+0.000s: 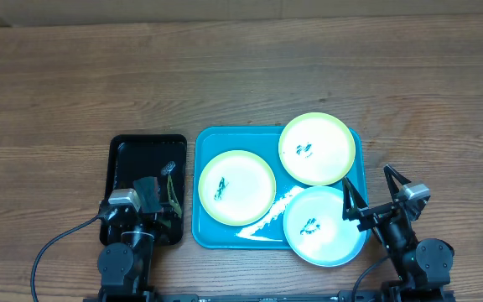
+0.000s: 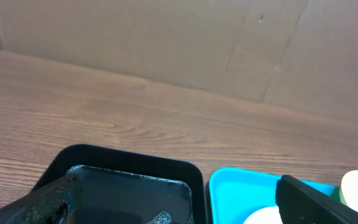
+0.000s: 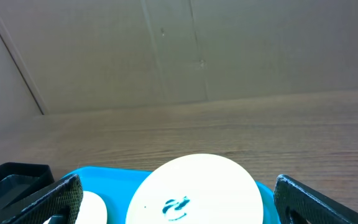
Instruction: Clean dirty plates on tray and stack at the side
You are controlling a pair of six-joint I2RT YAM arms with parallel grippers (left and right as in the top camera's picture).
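The cyan tray (image 1: 210, 141) holds three dirty plates with dark scribbles. A yellow-green one (image 1: 237, 187) lies at its left and another yellow-green one (image 1: 317, 148) at its back right. A light blue plate (image 1: 325, 225) lies at the front right, overhanging the rim. My left gripper (image 1: 151, 200) hangs open and empty over the black tray (image 1: 148, 141). My right gripper (image 1: 374, 191) stands open and empty just right of the cyan tray. In the right wrist view a pale plate (image 3: 197, 180) with a teal smudge lies ahead of the open right gripper (image 3: 178, 186).
The black tray (image 2: 135, 165) holds a few small things, close against the cyan tray (image 2: 241, 186). My left gripper (image 2: 182, 208) is over the black tray. Bare wooden table (image 1: 241, 75) lies beyond the trays, with a cardboard wall at the back.
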